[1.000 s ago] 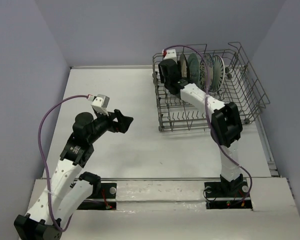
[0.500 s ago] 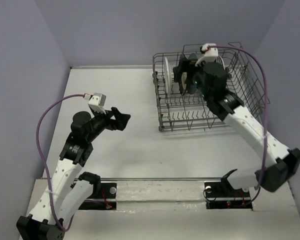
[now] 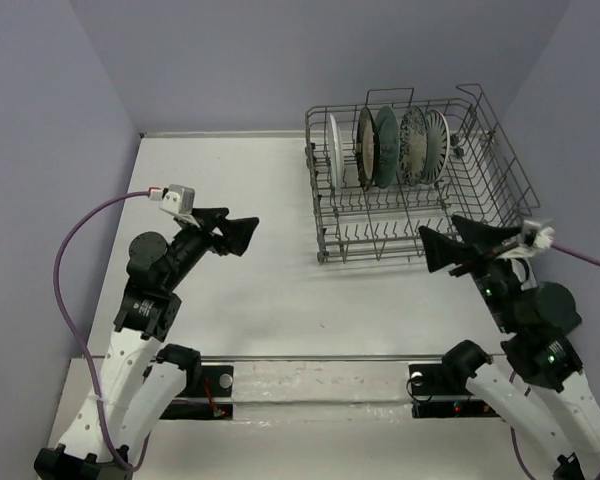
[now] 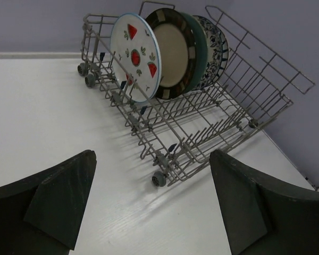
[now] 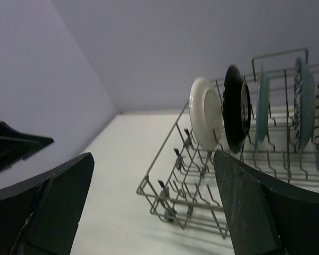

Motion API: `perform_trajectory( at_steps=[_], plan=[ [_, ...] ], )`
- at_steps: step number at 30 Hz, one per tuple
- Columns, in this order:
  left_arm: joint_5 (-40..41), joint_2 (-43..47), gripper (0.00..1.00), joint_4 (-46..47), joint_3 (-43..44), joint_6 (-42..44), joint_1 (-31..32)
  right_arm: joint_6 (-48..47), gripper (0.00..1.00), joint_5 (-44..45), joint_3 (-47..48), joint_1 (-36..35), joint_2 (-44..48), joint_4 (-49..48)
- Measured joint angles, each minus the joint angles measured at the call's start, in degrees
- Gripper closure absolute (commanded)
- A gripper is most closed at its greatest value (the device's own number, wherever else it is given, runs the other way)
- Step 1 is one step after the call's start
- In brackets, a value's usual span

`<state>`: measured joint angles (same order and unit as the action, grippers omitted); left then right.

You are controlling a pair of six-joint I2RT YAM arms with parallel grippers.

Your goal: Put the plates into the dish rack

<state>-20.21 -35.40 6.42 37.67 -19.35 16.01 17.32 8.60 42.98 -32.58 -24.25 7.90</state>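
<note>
**Plates (image 3: 385, 150) on edge in the large grey metal-wire dish rack (image 3: 480, 215), both arms empty**

A white bench (image 3: 230, 170) carries everything. The rectangular dish rack sits on its far right part, long axis running left to right across the bench, with raised handle loops at the ends and small wheels underneath.

All five round plates stand upright on their rims between the tines of the rack's far row, well apart from either arm. Their flat faces are turned left and right, so the row runs along the rack's long axis.

- Leftmost is the white plate with small red and green marks (image 4: 134, 56), set a little apart from the others.
- Next is the cream plate with a dark brown rim (image 4: 173, 50).
- Close behind it is the plain teal plate (image 3: 387, 147).
- Then comes the white plate with a blue floral pattern (image 3: 414, 146).
- Last on the right is the white plate with dark radial stripes (image 3: 437, 145).

The right fingers (image 5: 244, 212) are spread wide with nothing between them. They hang near the rack's near right corner and point left along its front, with the rack ahead of them and not touched.

The left fingers (image 4: 58, 202) are likewise spread wide and hold nothing. They hover over bare bench left of the rack and point toward it.
</note>
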Motion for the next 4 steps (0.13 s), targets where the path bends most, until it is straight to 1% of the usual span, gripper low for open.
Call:
perform_trajectory(
  at_steps=[1,4],
  plan=[
    [-0.4,0.0,0.01,1.0,-0.1,-0.4,0.0,0.6,0.0,0.4,-0.5,0.0,4.4,-0.1],
    [-1.9,-0.2,0.01,2.6,-0.1,-1.3,0.0,1.8,0.0,2.4,-0.9,0.0,11.3,-1.8]
  ],
)
